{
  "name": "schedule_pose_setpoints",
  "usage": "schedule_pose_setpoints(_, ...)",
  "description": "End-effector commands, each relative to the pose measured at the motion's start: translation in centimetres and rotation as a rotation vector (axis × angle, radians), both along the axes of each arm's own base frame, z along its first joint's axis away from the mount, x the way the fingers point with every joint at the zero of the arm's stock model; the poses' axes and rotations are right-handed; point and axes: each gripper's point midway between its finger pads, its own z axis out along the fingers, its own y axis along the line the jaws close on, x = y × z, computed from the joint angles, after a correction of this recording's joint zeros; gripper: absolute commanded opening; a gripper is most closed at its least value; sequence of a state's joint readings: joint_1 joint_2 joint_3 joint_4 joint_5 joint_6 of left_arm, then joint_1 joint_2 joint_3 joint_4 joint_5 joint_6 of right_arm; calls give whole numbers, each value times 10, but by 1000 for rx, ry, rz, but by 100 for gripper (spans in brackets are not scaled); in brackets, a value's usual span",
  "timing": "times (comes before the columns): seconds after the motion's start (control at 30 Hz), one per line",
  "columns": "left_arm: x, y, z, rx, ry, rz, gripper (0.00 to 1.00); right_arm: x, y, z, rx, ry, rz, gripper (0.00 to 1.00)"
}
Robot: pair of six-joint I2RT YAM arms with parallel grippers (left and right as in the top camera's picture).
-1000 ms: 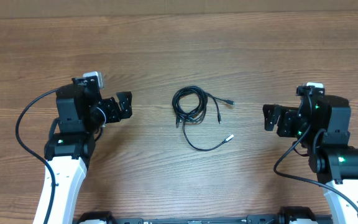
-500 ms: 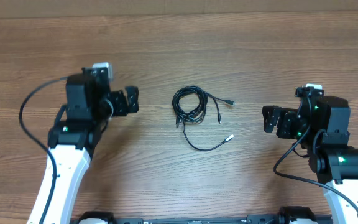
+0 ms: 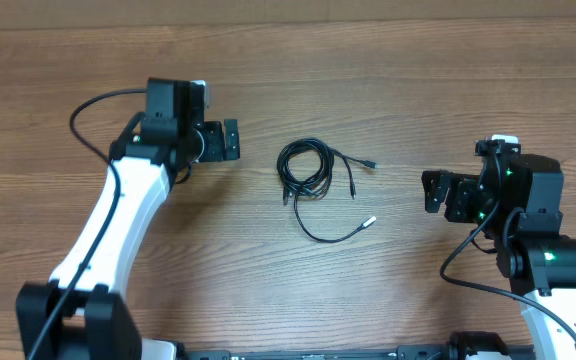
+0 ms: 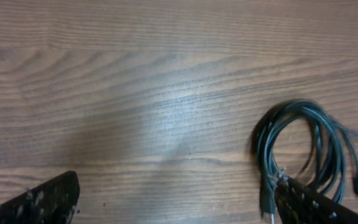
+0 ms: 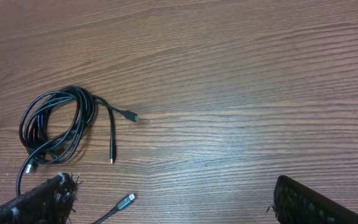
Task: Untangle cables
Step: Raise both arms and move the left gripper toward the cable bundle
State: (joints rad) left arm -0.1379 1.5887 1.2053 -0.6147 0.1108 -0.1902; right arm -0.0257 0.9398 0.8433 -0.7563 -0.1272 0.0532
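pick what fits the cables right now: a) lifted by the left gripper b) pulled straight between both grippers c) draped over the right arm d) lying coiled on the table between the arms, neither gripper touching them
D: the cables lie in a loose coil on the table, with the open left gripper and the open right gripper both clear of them.

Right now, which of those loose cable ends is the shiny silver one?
The silver plug ending the long strand that curves out of the coil, nearest the robot's base; the far plug and the middle plug look dark.
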Motion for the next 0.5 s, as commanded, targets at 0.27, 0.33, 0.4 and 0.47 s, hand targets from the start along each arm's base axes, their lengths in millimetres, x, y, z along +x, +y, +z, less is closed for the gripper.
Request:
schedule_pose_setpoints(0.27,30,-16,-5,39,106,-90,100,3,0,12,8,-33,-3,100)
schedule_pose_setpoints(0.33,29,-20,-14,24,133,-101,100,3,0,12,8,-33,-3,100)
schedule_pose_setpoints(0.4,29,-25,-25,15,158,-113,100,4,0,12,8,-34,-3,100)
schedule_pose_setpoints(0.47,32,-30,-33,17,163,-123,100,4,0,12,8,-34,-3,100)
